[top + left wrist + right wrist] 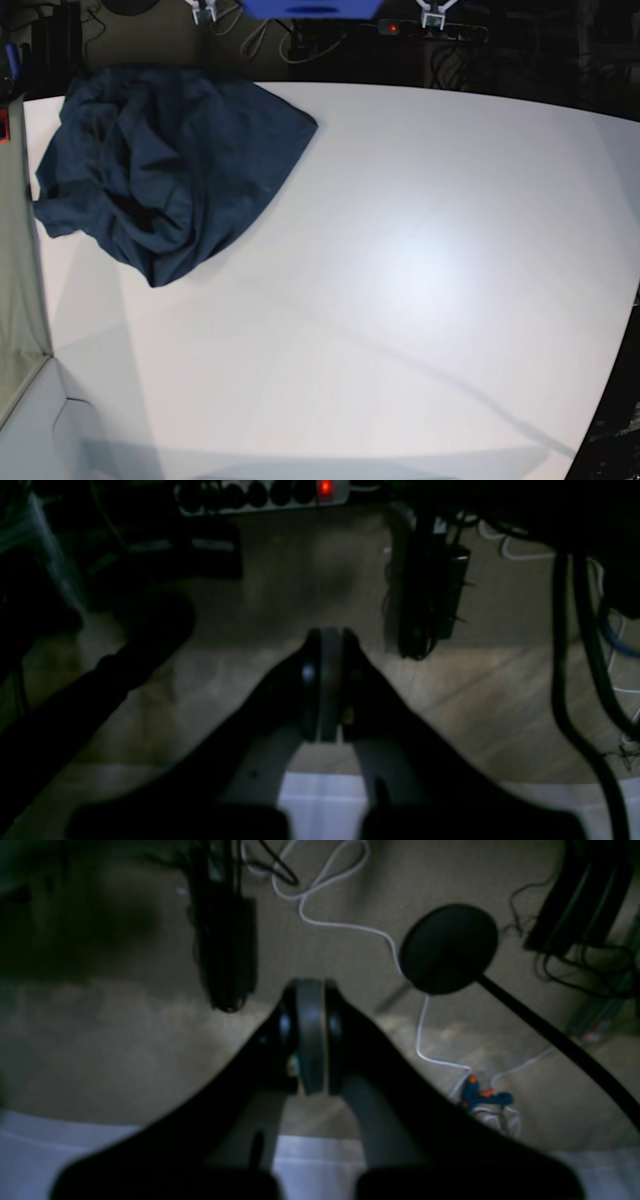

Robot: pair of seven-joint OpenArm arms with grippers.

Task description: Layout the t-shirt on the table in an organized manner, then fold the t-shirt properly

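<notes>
The t-shirt [165, 165] is a dark navy heap, crumpled and bunched at the far left of the white table [400, 300] in the base view. Neither wrist view shows it. My left gripper [327, 632] is shut with nothing between its fingers. It sits past the table's far edge, over the floor, with a strip of the table [320, 805] below it. My right gripper [310, 985] is likewise shut and empty, above the floor beyond the table's edge [50, 1150]. Both are well away from the shirt.
A power strip [325, 487] with a red light lies on the floor behind the table. A black round stand base [447, 947], a white cable [345, 927] and dark cables lie on the floor. The table's right edge [625, 330] slants.
</notes>
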